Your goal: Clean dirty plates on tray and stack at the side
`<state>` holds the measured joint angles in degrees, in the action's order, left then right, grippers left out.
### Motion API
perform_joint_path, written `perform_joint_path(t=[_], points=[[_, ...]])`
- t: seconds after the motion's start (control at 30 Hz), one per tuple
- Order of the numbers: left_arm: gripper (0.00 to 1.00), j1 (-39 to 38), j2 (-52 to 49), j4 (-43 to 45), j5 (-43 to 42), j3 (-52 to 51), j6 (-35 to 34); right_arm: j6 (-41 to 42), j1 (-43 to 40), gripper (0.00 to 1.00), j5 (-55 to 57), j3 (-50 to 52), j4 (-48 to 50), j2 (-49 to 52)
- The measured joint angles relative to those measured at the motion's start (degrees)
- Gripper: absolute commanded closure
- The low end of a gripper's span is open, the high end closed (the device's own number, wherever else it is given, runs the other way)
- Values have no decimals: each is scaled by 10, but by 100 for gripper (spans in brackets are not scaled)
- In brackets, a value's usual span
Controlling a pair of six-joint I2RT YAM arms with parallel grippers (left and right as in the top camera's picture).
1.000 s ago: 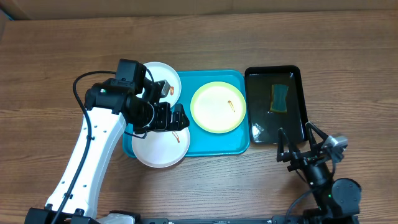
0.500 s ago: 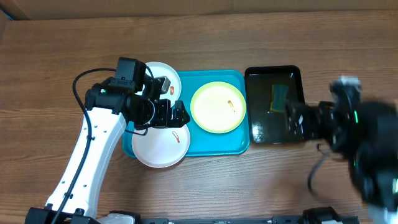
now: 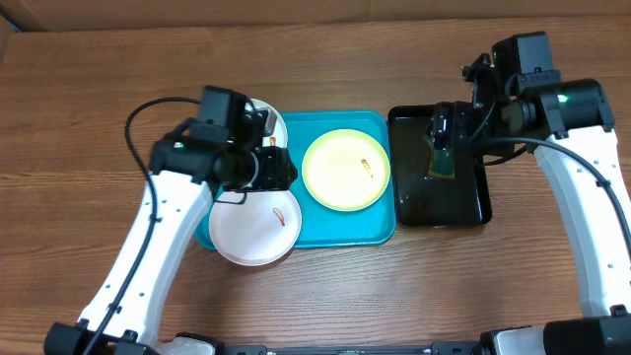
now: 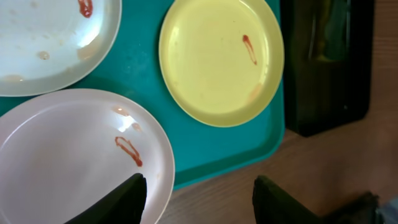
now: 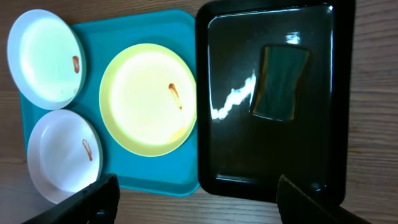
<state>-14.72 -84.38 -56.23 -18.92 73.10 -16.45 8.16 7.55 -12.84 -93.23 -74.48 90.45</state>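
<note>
Left arm (image 3: 182, 173) hides most of one plate (image 3: 279, 126).

The wooden surface (image 3: 89, 118) is mid-brown, with its grain running left to right in the overhead view. Darker streaks show to the left of the black tray (image 3: 439, 209) and on the strip to its right. Behind the black tray, along the top edge of that view, lies a paler tan band (image 3: 296, 8); what it is cannot be told. Light falls from above, and a jagged white glare (image 5: 235, 98) sits on the black tray's glossy floor.

Three plates (image 5: 149, 99) on the tray (image 5: 158, 176); rightward, sponge (image 5: 284, 82) in smaller tray (image 5: 249, 158).
</note>
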Motion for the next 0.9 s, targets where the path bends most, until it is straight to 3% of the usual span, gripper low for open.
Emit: perform_joint_path(t=[0.23, 0.5, 0.63, 0.9], points=[[44, -66, -74, 59, 89, 0, -35, 11, 0, 20, 70, 0, 16, 0], [47, -74, -182, 125, 119, 0, -58, 21, 0, 19, 113, 21, 79, 16], [53, -74, -209, 141, 122, 0, -60, 23, 0, 19, 118, 45, 119, 62], [56, -74, -246, 162, 124, 0, -61, 23, 0, 20, 131, 57, 140, 176]])
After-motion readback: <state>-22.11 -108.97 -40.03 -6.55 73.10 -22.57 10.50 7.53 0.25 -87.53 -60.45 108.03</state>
